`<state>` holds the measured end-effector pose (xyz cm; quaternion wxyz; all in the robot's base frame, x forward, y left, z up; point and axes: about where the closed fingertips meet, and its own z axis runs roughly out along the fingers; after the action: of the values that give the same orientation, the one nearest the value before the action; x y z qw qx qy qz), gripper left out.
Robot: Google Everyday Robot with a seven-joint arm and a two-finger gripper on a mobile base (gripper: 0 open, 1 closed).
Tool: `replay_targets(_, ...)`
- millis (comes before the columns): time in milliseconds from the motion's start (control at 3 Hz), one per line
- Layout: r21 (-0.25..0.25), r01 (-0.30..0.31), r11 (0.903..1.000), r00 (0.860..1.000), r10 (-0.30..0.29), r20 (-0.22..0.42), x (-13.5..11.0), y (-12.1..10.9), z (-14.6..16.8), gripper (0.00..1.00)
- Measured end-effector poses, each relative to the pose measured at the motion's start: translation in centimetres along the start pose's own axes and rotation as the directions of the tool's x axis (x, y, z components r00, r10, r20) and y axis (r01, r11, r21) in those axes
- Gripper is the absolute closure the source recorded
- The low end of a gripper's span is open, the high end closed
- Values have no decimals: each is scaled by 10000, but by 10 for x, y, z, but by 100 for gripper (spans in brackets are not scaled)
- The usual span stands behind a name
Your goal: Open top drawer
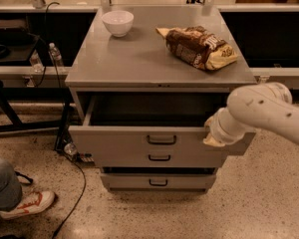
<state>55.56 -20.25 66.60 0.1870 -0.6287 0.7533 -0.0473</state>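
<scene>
Showing the scene from left to right, with the top drawer (119,142) as the reference. Well to the drawer's lower left, a person's shoe (29,204) is resting on the floor, apart from the work. Above the drawer's left half, a white bowl (117,22) is sitting on the bench (139,63). The drawer itself is standing partly pulled out from under the bench top, exposing its dark cavity. Its black loop handle (162,139) is hanging untouched at centre. Above the drawer's right half, a brown snack bag (198,46) is lying on the bench. At the right end of the drawer front, the tool (213,136) is meeting the upper edge. This suggests that the rim, not the handle, is serving as the pulling point. Whether the tool is open or closed cannot be told. The white arm (261,111) is reaching in from the drawer's right, sloping down and leftward. The opening is appearing largely accomplished.
</scene>
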Motion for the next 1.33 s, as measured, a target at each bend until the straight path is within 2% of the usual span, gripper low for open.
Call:
replay_targets(333,73,-20,10000,10000,19,61,2,18,-8,100)
replay_targets(1333,72,-18,10000,10000,18,62,0,16,-14,100)
